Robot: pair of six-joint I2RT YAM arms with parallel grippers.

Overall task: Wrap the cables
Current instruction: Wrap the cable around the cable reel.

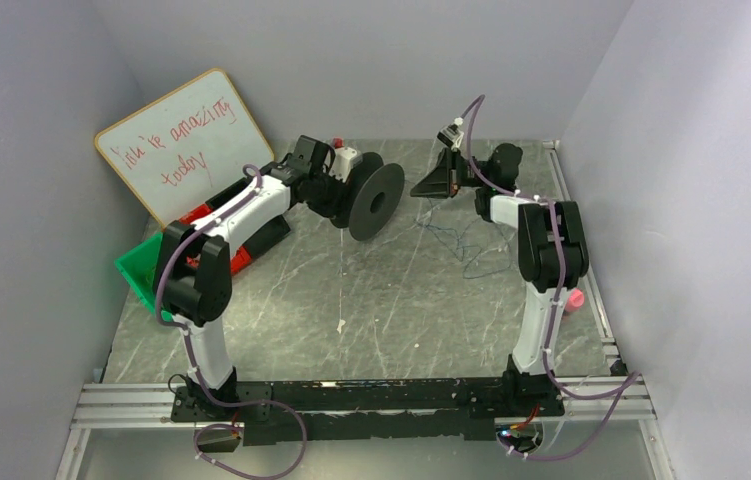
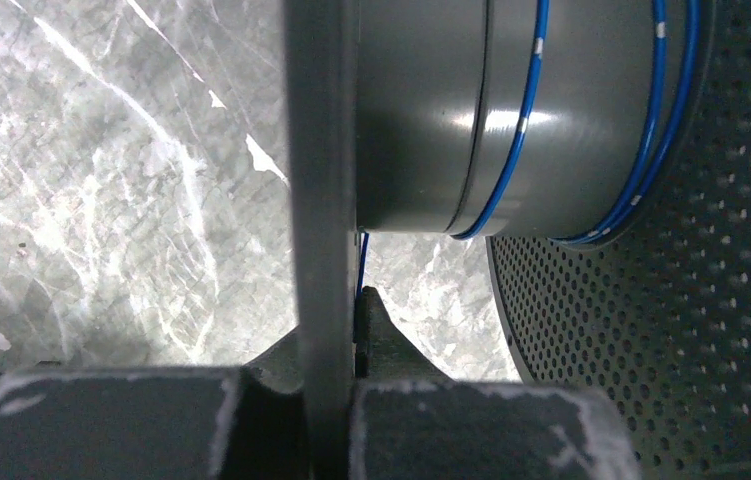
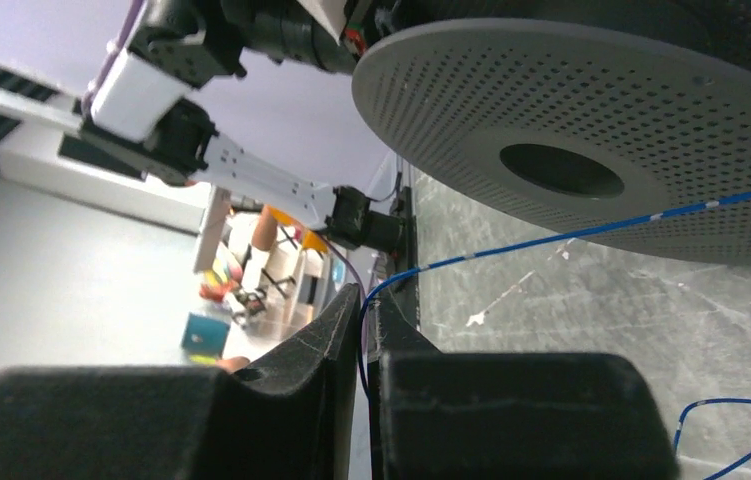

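L tool (image 2: 336,320) is clamped tight on the thin flange of the grey spool (image 2: 421,120), w/ a few turns of blue cable (image 2: 516,130) round the hub. R tool (image 3: 366,305), approx 3 o'clock of the spool in the top view, is closed, pinching the same cable, which runs straight off toward the spool. Loose strand lies on the table (image 1: 401,300) approx 4 o'clock of the spool.

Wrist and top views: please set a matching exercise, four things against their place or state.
1. left gripper
2. right gripper
3. blue wire
4. whiteboard

a. leaning at the far left, against the wall
b. shut on the spool's flange
c. shut on the blue wire
d. a few turns round the spool's hub

Pairs: 1-b, 2-c, 3-d, 4-a
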